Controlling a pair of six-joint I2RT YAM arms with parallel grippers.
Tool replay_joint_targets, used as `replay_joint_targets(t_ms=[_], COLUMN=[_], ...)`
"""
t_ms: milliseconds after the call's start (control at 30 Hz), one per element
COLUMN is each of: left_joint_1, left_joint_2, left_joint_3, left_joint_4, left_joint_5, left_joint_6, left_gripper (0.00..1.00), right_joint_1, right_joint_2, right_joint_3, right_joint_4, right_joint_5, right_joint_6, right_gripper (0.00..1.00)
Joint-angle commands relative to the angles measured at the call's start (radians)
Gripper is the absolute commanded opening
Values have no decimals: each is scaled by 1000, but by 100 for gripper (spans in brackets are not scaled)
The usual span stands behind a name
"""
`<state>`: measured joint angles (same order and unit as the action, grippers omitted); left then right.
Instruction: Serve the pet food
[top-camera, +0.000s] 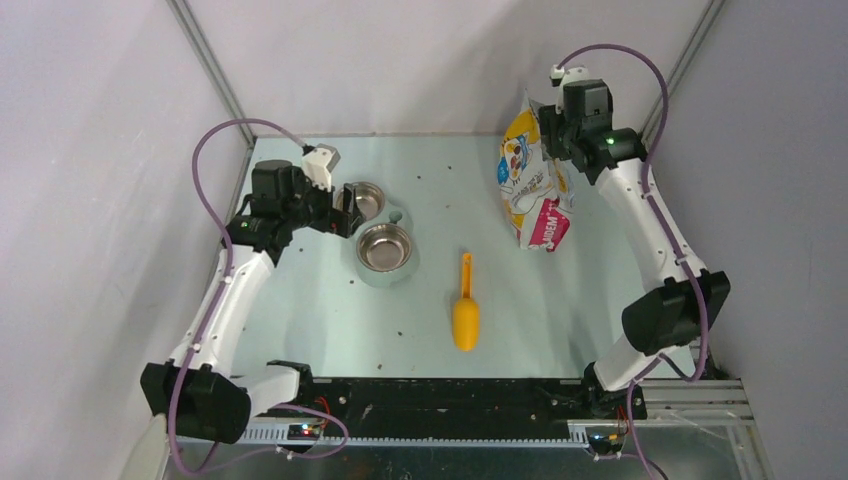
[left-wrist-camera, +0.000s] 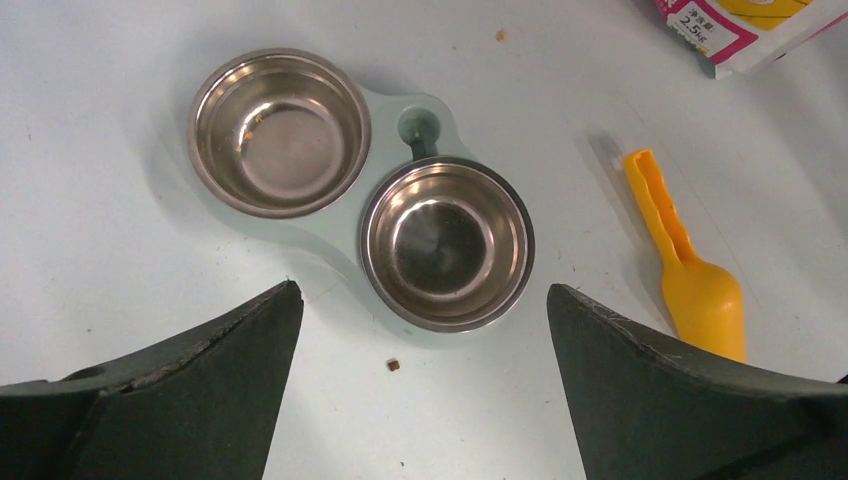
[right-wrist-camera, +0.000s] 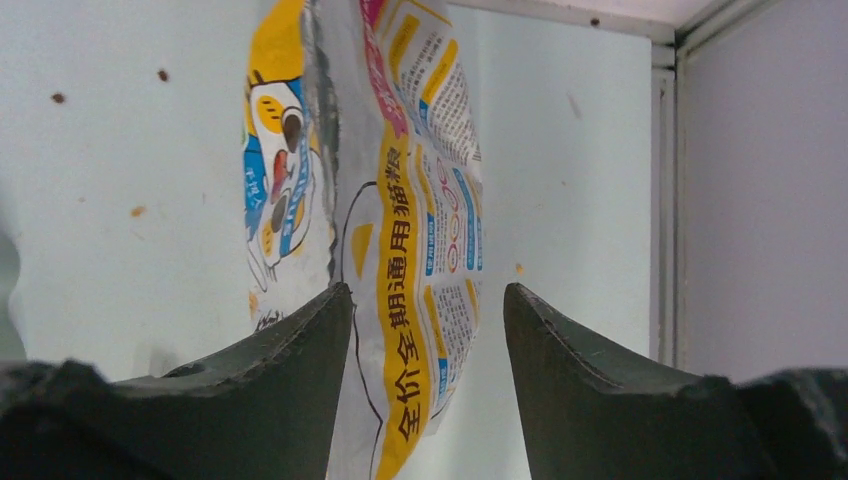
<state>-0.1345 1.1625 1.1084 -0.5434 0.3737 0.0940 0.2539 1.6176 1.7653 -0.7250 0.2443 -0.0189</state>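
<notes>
Pale counter (top-camera: 420, 330), grey enclosure walls. Left fingers (left-wrist-camera: 230, 380) are spread wide and hold nothing, above the unfilled twin-bowl feeder (left-wrist-camera: 388, 102). Right fingers (right-wrist-camera: 270, 390) stand part-open astride the foil bag (right-wrist-camera: 410, 200), not clamped. Pet food (left-wrist-camera: 393, 365): only stray pellets are visible, one between the left fingers; the bulk is presumably bagged. It is judged loose, light and crumbly, so not pinchable. Grip the slippery bag's upper edge, or the orange scoop (left-wrist-camera: 700, 295) by its handle.
</notes>
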Motion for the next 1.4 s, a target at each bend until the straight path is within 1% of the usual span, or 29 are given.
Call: replay_joint_targets(t_ms=[0,167,300,333,433,500,633,933,1067,1233,1267,1300,1333,1367], left_joint_1=[-7,-7,-7,-8,-7,-7,-8,-8,-9,-10,-11,-11,-11,-11], left_joint_2=[-40,-44,-50,-53,-59,-62,-55,-46,-46,-39,-38,-38,-37,-37], left_joint_3=[-6,-17,-22,-23,-29,-34,-37,-16,-19,-16,-15,-14,-12,-10], left_joint_4=[53,69,76,76,75,76,78,77,78,83,84,83,83,85], left_joint_5=[10,13,12,12,10,10,13,20,21,24,24,24,23,23], left_joint_6=[-27,-42,-46,-46,-46,-47,-54,-71,-73,-79,-79,-79,-81,-85], left_gripper=[100,100,100,100,100,100,100,100,100,100,100,100,100,100], right_joint_1=[7,11,13,13,18,40,84,88,88,91,91,93,94,95], right_joint_2=[36,60,51,41,10,-5,1,17,19,15,12,6,2,-10], right_joint_3=[49,24,27,40,88,106,74,6,-44,-101,-105,-107,-108,-109], right_joint_4=[7,6,-1,-6,-19,-23,-33,-39,-39,-45,-54,-59,-69,-74], right_joint_5=[82,82,43,30,-90,-105,-33,93,104,86,77,72,69,59], right_joint_6=[42,59,87,98,111,100,80,93,82,91,98,101,108,110], right_gripper=[58,52,51,51,54,56,59,51,48,31,29,20,15,2])
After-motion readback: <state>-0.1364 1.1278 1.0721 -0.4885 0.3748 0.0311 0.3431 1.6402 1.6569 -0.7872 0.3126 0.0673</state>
